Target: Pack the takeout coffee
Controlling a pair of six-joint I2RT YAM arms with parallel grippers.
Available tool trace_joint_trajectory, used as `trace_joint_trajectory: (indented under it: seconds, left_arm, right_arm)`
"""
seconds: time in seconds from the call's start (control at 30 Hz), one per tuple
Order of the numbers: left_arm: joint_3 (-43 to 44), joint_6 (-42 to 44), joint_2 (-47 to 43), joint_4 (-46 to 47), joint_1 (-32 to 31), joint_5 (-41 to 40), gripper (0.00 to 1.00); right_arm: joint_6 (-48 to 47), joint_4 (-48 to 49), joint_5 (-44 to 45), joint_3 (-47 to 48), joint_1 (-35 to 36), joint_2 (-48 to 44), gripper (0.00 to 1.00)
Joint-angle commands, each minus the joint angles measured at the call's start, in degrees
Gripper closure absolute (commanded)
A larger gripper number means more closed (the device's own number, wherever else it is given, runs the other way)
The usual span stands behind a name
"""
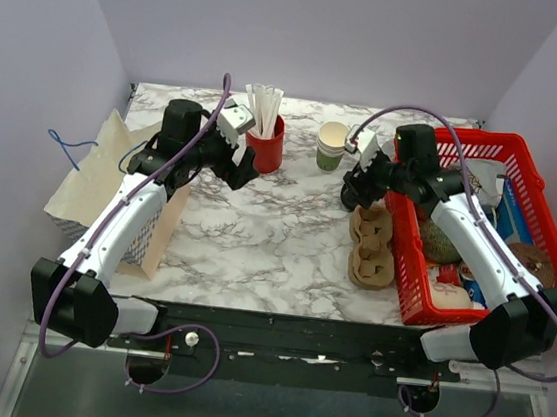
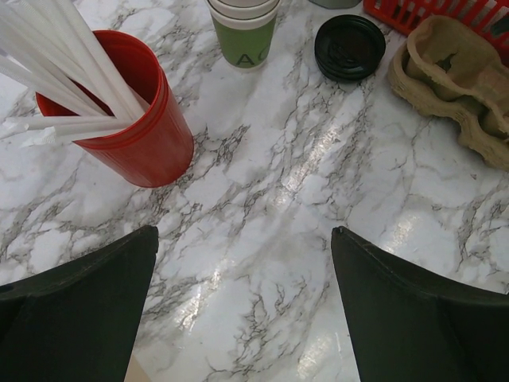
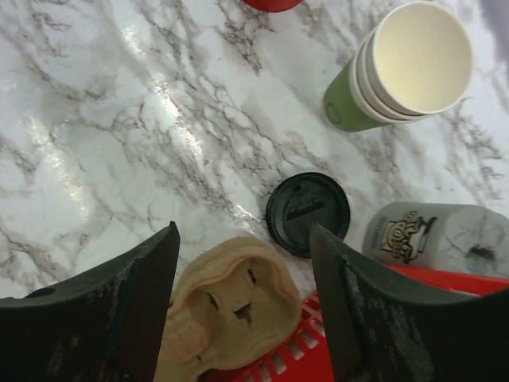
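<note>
Left gripper (image 2: pixel 242 239) was wide and empty. Right gripper (image 3: pixel 242 232) was spread too, holding nothing, above the lid (image 3: pixel 307 213). Top view: paper cup (image 1: pixel 333 146) stood upright at 3 o'clock of the red straw cup (image 1: pixel 264 147). Right wrist view: lid lay flat at 7 o'clock of the cup. Cup probably light, thin-walled and crushable, so pinch the green band gently. Lid likely stiff and slick, so take it by the rim.

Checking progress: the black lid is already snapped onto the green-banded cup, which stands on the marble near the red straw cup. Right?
No. The black lid lies flat on the marble beside the green-banded cup, whose mouth is open; the right wrist view shows it. The cup does stand near the red straw cup.
</note>
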Motion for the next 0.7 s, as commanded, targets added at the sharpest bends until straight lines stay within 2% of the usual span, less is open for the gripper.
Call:
trace_joint_trajectory:
  seconds: [0.0,0.03,0.13,0.33,0.5,0.67]
  left_arm:
    - [0.4,-5.0,1.0,2.5,-0.2,-1.0,0.02]
    - [0.3,-6.4,1.1,2.9,-0.2,-0.8,0.02]
    - [1.0,-8.2,1.7,3.1,-0.2,0.3,0.02]
    - [3.1,-5.8,1.6,0.0,-0.2,0.4,0.02]
    - [2.7,-2.5,0.4,-2.2,-0.2,-0.4,0.02]
    - [1.7,-2.0,-0.4,-2.0,-0.2,-1.6,0.02]
  right_arm:
    - [9.4,-3.4,-1.3,8.2,1.0,6.7,0.32]
    - [12.3,-3.4,-0.9,9.8,0.8,8.1,0.37]
    - [13.2,-2.8,-2.0,17.0,0.9,13.4,0.40]
    - [5.9,-3.0,-4.0,31.2,1.0,25.2,0.42]
    - [1.5,-3.2,-1.3,36.5,1.0,32.0,0.44]
    - [3.6,-3.1,2.4,40.9,1.0,37.8,0.46]
